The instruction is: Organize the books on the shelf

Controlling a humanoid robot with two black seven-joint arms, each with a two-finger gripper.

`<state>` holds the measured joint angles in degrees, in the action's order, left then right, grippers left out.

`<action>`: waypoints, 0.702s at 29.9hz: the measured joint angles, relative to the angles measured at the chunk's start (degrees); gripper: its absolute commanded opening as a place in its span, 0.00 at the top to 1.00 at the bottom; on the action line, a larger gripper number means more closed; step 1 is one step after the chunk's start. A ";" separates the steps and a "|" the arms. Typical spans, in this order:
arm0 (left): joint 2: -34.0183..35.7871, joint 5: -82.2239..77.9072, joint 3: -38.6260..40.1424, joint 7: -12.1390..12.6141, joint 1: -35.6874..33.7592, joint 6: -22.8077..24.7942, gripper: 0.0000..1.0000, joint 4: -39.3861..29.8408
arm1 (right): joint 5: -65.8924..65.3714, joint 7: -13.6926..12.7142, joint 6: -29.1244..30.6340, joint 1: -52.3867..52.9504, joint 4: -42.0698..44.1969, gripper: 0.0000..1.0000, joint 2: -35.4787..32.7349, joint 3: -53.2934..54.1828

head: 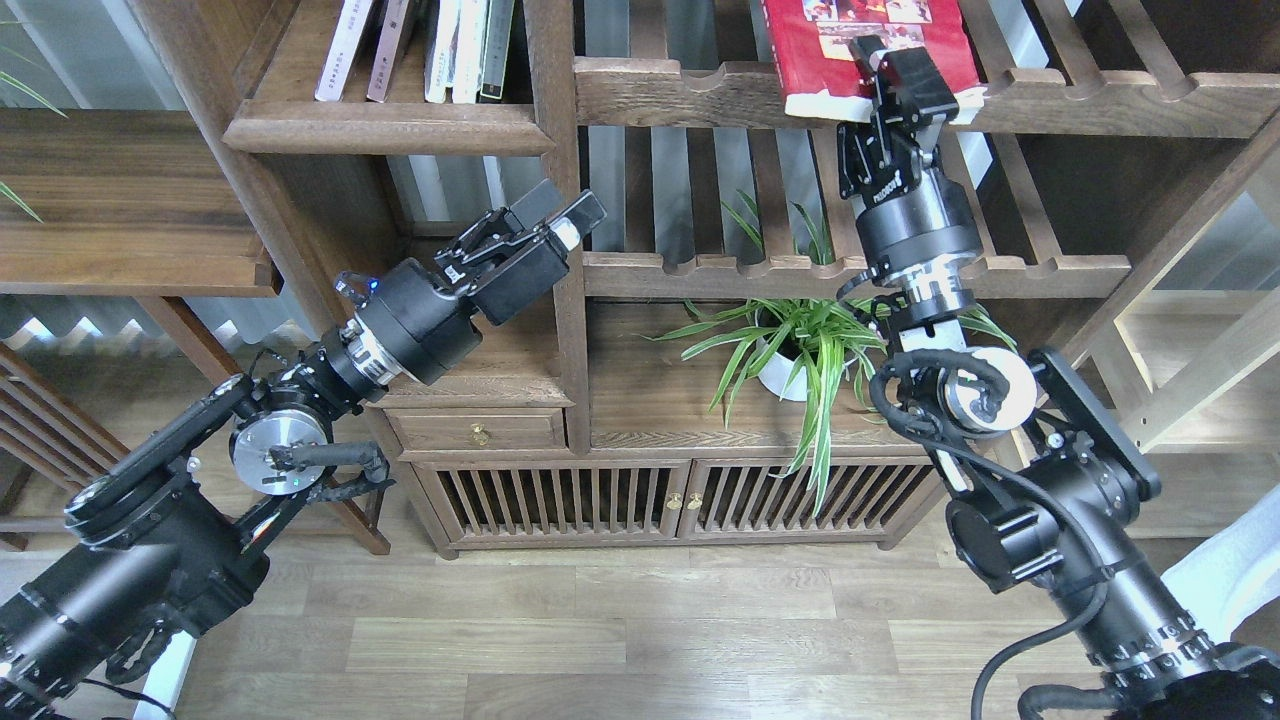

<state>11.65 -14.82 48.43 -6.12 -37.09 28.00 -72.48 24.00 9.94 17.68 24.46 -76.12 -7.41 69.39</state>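
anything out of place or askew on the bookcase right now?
Yes. The red book lies flat on the slatted rack at upper right, its near end overhanging the scalloped front rail, with the right claw at that end. The other books stand upright on the solid shelf at upper left.
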 measured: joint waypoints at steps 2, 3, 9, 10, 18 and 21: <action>-0.09 0.68 0.43 0.01 0.00 0.00 0.02 0.51 | 0.00 -0.02 1.90 -0.70 0.00 0.96 0.75 -0.26; -0.11 1.21 0.59 0.05 0.00 0.00 0.02 0.75 | 0.00 -0.01 2.82 -1.07 0.00 0.96 1.22 -0.35; 0.09 4.89 0.78 0.33 -0.08 0.00 0.02 1.40 | 0.00 0.00 7.13 -2.34 0.00 0.96 3.76 -0.58; 0.11 5.59 0.79 0.34 -0.08 0.00 0.02 1.53 | 0.00 -0.01 7.69 -2.41 0.00 0.96 3.97 -0.67; -0.01 12.13 0.79 0.40 -0.21 0.00 0.02 1.95 | 0.00 -0.02 10.28 -3.19 0.00 0.96 5.25 -3.01; -0.11 13.32 0.76 0.41 -0.35 0.00 0.02 2.12 | 0.00 -0.02 10.29 -3.83 0.00 0.96 5.72 -4.42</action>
<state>11.54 -1.50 49.19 -5.71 -37.44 28.00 -70.36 23.99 9.92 27.97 20.63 -76.12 -1.70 64.97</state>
